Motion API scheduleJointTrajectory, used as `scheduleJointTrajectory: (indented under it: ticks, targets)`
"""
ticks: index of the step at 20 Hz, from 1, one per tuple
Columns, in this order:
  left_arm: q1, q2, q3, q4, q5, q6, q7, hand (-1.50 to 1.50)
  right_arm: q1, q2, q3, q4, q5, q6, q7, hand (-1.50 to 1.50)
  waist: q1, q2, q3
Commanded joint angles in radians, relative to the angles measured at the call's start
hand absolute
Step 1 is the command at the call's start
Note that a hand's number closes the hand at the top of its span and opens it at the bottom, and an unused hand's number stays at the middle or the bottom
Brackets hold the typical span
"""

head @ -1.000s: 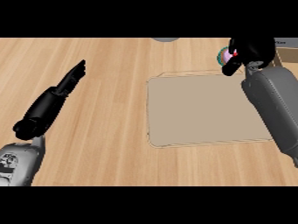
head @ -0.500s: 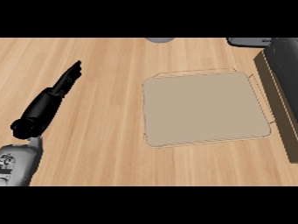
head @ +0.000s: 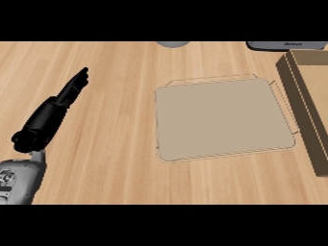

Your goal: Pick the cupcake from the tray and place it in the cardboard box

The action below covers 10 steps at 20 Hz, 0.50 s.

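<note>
beside the tray (head: 223,120), the cardboard box (head: 322,105) runs lengthwise up-down.

The cardboard box (head: 321,110) runs off the right edge (its far side unseen), the cupcake nowhere visible

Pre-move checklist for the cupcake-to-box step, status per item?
1. Tray in view, flat on the counter: ok.
2. Cupcake on tray: not ok, none shows there.
3. Cupcake in view anywhere: not ok, its place cannot be told.
4. Box in view: ok, but cut off at the right edge, so its contents cannot be told.
5. Right hand in view: not ok.
6. Left hand open, off the tray: ok.
</note>
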Motion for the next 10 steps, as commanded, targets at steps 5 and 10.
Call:
scheduleJointTrajectory:
  ticks: [5,10]
  targets:
    - [0.009,0.015,0.019,-0.032,0.01,-0.021,0.02,0.0,0.09,-0.124,-0.068,0.141,-0.06,0.123,-0.151,1.5,-0.01,-0.003,0.001]
    - [0.013,-0.022,-0.01,-0.071,0.001,-0.004,0.054,0.0,0.068,-0.223,-0.151,0.236,-0.159,0.361,-0.233,1.5,-0.006,-0.004,0.001]
